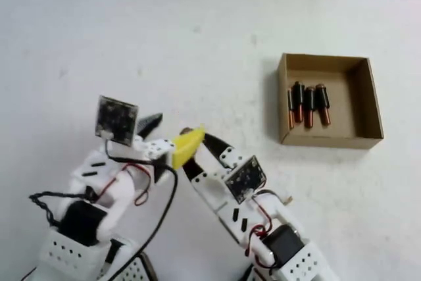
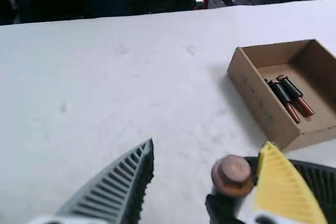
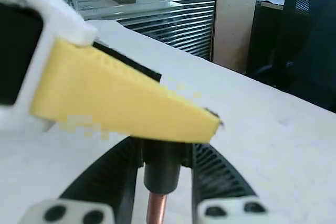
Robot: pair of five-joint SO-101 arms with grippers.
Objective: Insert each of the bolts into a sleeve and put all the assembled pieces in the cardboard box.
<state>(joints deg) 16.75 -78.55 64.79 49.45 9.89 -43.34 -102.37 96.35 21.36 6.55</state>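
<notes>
While the left pincer [image 2: 209, 148] gapes open, grey finger [image 2: 118, 187] and yellow finger [image 2: 283, 192] apart, the right pincer [image 3: 163, 153] just beside it is clamped on a black sleeve [image 3: 161, 169] with a copper bolt [image 2: 232, 174] through it. The bolt's head sits between the left fingers, close to the yellow one. Farther right on the white table [image 1: 197, 51], the cardboard box [image 1: 329, 141] holds four finished pieces [image 1: 308, 105] lying side by side.

Bright, even light whitens the table [image 1: 197, 44], and a soft shadow lies beside the cardboard box [image 1: 329, 140].
</notes>
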